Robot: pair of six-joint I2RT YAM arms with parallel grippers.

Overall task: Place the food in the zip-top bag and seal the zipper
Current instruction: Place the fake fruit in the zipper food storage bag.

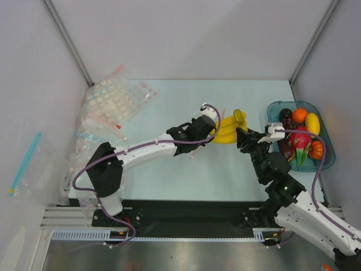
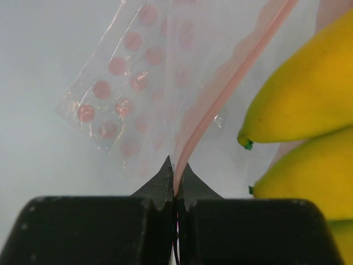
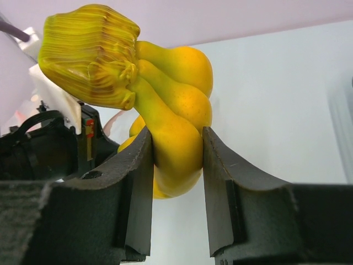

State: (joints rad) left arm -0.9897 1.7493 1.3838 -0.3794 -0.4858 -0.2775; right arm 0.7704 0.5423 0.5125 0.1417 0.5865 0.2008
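My left gripper is shut on the pink-red zipper strip of the clear zip-top bag, which hangs in front of it. In its wrist view the fingertips meet with the strip pinched between them. My right gripper is shut on the yellow banana bunch and holds it right beside the left gripper. The jaws squeeze one banana. The banana tips lie just right of the strip. The dragon fruit, orange fruit and dark fruit lie in the tray.
The teal tray stands at the right edge and also holds a yellow fruit and a second orange one. A pile of spare clear bags lies at the back left. Grey walls close in both sides.
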